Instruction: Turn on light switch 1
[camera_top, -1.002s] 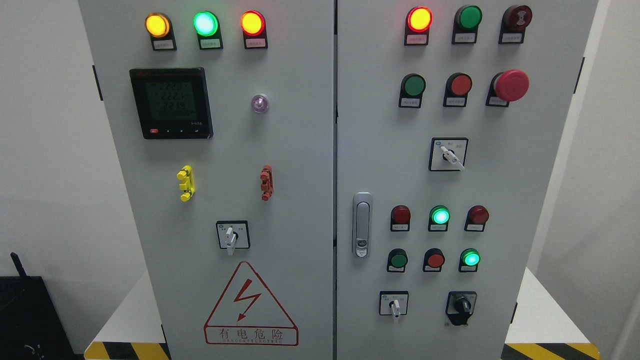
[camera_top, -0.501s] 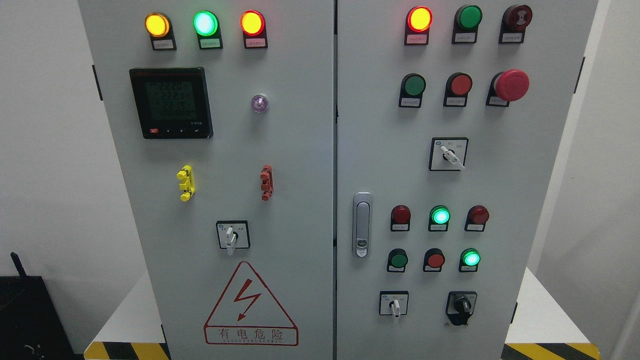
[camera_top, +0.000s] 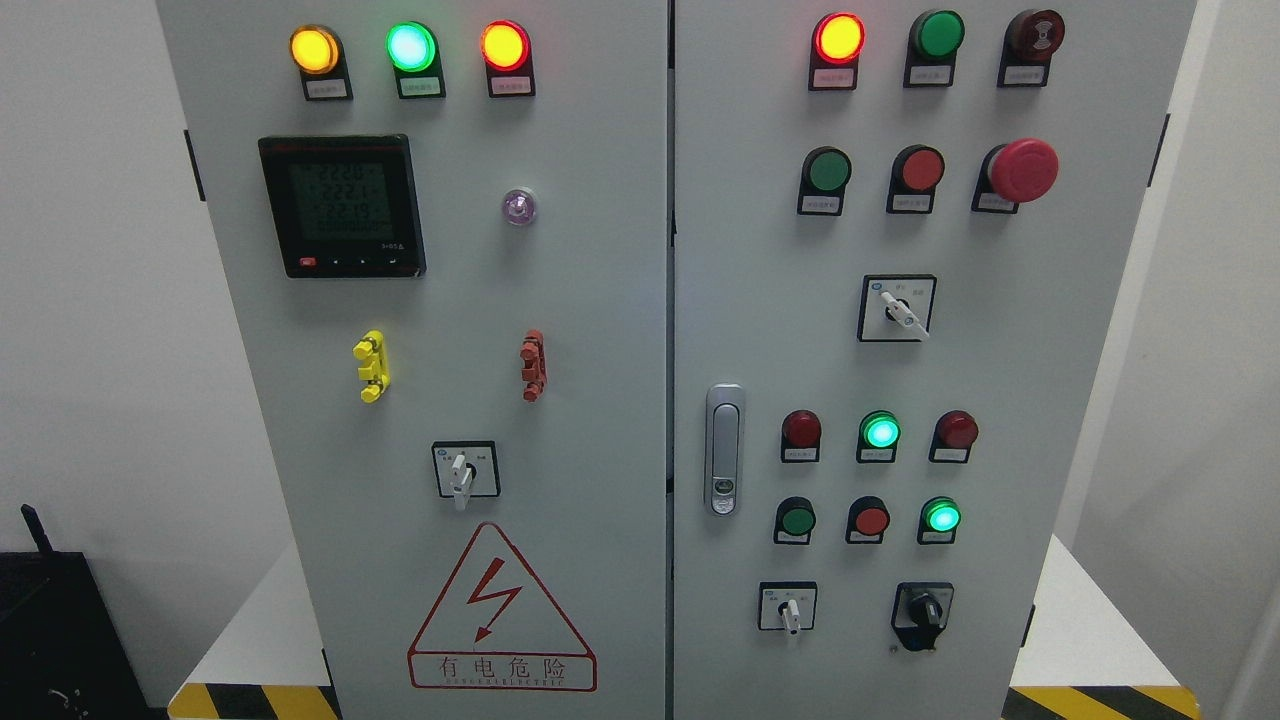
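Note:
A grey electrical cabinet (camera_top: 600, 300) with two doors fills the head view. The right door carries a lit red lamp (camera_top: 838, 38), an unlit green button (camera_top: 828, 171), a red button (camera_top: 921, 169) and a red mushroom stop button (camera_top: 1024, 170). Lower down sit a lit green lamp (camera_top: 880, 431) between two dark red lamps, then a green button (camera_top: 797, 520), a red button (camera_top: 871, 520) and a lit green button (camera_top: 942, 517). White rotary selectors show on the right door (camera_top: 899, 311), bottom right (camera_top: 790, 611) and the left door (camera_top: 462, 476). I cannot read which one is switch 1. Neither hand is in view.
The left door holds yellow, green and red lit lamps (camera_top: 411, 46), a digital meter (camera_top: 342, 206), a yellow clip (camera_top: 371, 366), a red clip (camera_top: 533, 366) and a shock warning triangle (camera_top: 500, 610). A silver door latch (camera_top: 724, 449) and a black rotary knob (camera_top: 922, 612) sit on the right door.

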